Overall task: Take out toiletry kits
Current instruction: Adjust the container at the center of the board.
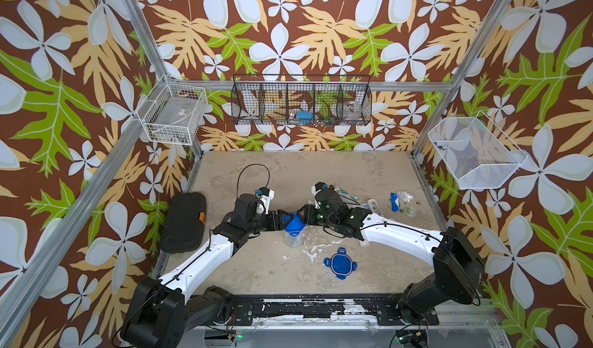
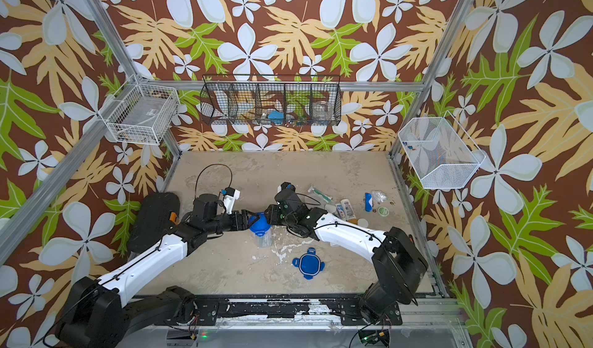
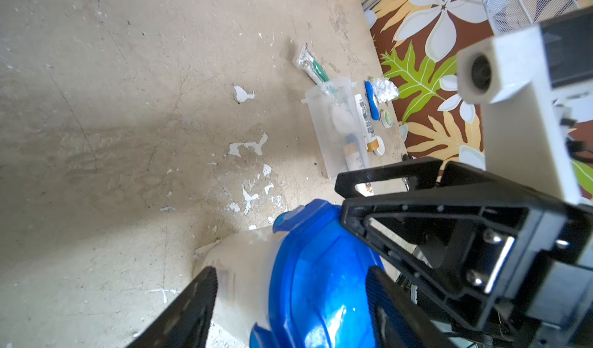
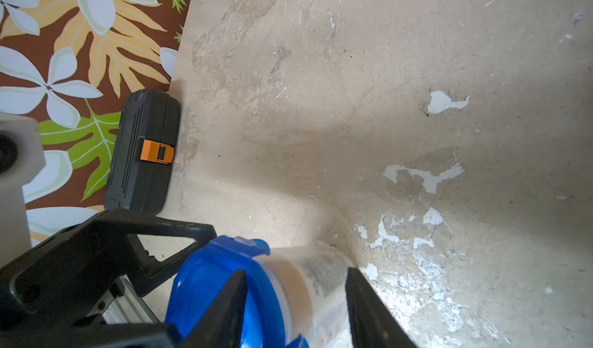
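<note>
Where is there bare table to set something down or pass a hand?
Free: the back strip of table between the wall and the arms; the front patch between loose blue lid and left arm. Crowded: the centre, where left gripper and right gripper flank the lidded jar; the right side, strewn with tubes, toothbrush, green tin.

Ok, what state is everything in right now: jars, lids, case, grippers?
Standing jar: upright, blue lid on.
Second jar: on its side, lid off.
Loose blue lid: off, lying flat.
Loose toiletries: out, scattered.
Black case: closed.
Left gripper: jaws astride the standing jar, grip unclear.
Right gripper: jaws astride the standing jar, grip unclear.
</note>
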Robot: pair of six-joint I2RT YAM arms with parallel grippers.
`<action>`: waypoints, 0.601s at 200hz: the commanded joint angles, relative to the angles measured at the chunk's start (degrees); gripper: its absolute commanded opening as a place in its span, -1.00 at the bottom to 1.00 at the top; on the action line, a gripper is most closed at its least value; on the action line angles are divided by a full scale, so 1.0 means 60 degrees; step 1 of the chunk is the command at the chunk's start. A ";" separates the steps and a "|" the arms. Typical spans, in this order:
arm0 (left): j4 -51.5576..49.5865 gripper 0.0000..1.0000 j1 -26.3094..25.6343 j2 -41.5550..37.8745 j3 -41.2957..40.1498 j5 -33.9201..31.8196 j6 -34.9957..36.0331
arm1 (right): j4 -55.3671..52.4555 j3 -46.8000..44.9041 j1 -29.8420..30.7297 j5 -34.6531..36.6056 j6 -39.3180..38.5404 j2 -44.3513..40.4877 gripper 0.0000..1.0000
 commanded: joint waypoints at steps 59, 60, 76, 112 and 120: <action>0.0085 0.51 -0.0102 -0.0410 -0.0408 0.0191 -0.0239 | 0.1366 -0.1759 0.0014 0.0248 0.0615 -0.2108 0.33; 0.0085 0.51 -0.0102 -0.0413 -0.0392 0.0187 -0.0244 | 0.1387 -0.1811 0.0012 0.0274 0.0642 -0.2163 0.33; 0.0085 0.54 -0.0102 -0.0497 -0.0270 0.0212 -0.0273 | 0.1002 -0.2350 0.0018 0.1126 0.1126 -0.2885 0.30; 0.0049 0.56 -0.0139 -0.0261 -0.0117 0.0188 -0.0109 | -0.0471 -0.2375 0.0002 0.1396 0.0977 -0.2467 0.14; 0.0024 0.56 -0.0146 -0.0192 -0.0150 0.0171 -0.0049 | -0.0287 -0.2363 -0.0004 0.0905 0.0856 -0.2132 0.13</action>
